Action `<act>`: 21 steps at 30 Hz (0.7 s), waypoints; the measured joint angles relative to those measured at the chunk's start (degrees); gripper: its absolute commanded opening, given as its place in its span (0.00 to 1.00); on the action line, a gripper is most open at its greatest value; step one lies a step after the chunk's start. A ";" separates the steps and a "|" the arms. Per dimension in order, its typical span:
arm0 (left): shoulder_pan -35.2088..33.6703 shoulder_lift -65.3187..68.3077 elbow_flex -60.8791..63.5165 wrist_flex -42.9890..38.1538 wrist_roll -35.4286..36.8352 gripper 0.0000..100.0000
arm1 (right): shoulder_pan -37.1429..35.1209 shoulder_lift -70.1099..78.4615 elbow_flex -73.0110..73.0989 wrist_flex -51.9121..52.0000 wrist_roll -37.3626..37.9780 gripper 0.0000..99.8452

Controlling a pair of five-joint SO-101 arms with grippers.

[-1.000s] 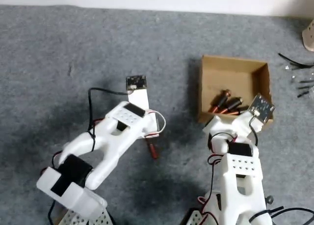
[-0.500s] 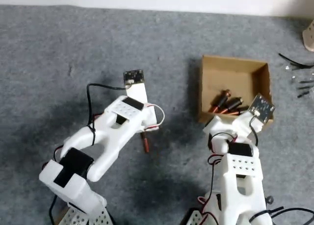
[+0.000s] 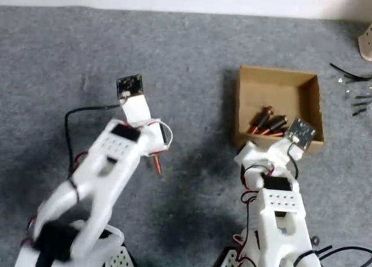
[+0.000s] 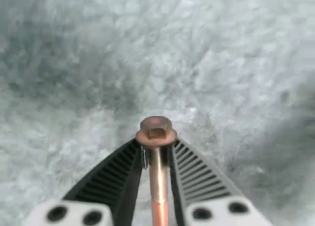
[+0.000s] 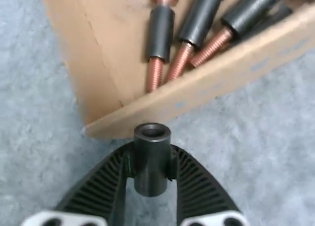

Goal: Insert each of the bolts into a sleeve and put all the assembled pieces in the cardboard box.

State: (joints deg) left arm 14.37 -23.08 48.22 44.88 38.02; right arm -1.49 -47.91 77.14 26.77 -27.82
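My left gripper [image 4: 156, 152] is shut on a copper bolt [image 4: 157, 137], its hex head pointing away from the camera over grey carpet. From above, the bolt [image 3: 156, 163] sticks out below the left arm, left of the cardboard box [image 3: 278, 79]. My right gripper [image 5: 150, 162] is shut on a black sleeve [image 5: 150, 157], bore end outward, just outside the box's near wall [image 5: 206, 85]. Inside the box lie three assembled bolt-and-sleeve pieces [image 5: 160, 36], seen as a cluster [image 3: 267, 121] in the high view.
Grey carpet covers the table. Loose black wires and small parts [image 3: 354, 92] lie at the far right edge. Open carpet stretches between the two arms and beyond the left arm.
The left arm has swung left and away from the box, carrying the bolt with it. The right arm has shifted slightly back from the box.
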 measured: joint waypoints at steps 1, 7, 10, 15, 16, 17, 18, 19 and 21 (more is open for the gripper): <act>0.00 -2.90 1.67 -0.97 0.00 0.00 | -0.53 0.00 0.35 -1.85 1.85 0.00; -0.09 -20.13 14.51 -8.44 -4.04 0.00 | -6.15 0.00 3.78 -8.70 8.53 0.00; -0.79 -28.48 20.40 -11.60 -7.12 0.00 | -7.74 0.00 3.87 -9.14 8.97 0.00; -0.53 -41.76 28.66 -15.56 -8.44 0.00 | -10.81 0.00 4.13 -13.54 9.14 0.00; -0.53 -44.22 29.98 -15.74 -8.44 0.00 | -11.60 0.00 4.13 -15.30 9.14 0.00; -0.62 -46.86 31.12 -15.91 -8.44 0.00 | -12.22 0.00 4.13 -17.05 9.14 0.00; -0.70 -49.41 32.18 -15.91 -8.44 0.01 | -12.66 0.00 4.13 -18.11 9.14 0.00; -0.79 -51.87 33.05 -15.91 -8.44 0.01 | -13.01 0.00 4.13 -18.81 9.32 0.00; -0.88 -56.97 34.99 -15.91 -8.44 0.01 | -13.27 0.00 4.13 -19.43 9.49 0.00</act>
State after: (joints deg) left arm 13.49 -80.04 83.21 28.97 29.58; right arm -14.77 -47.91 81.27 7.34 -18.33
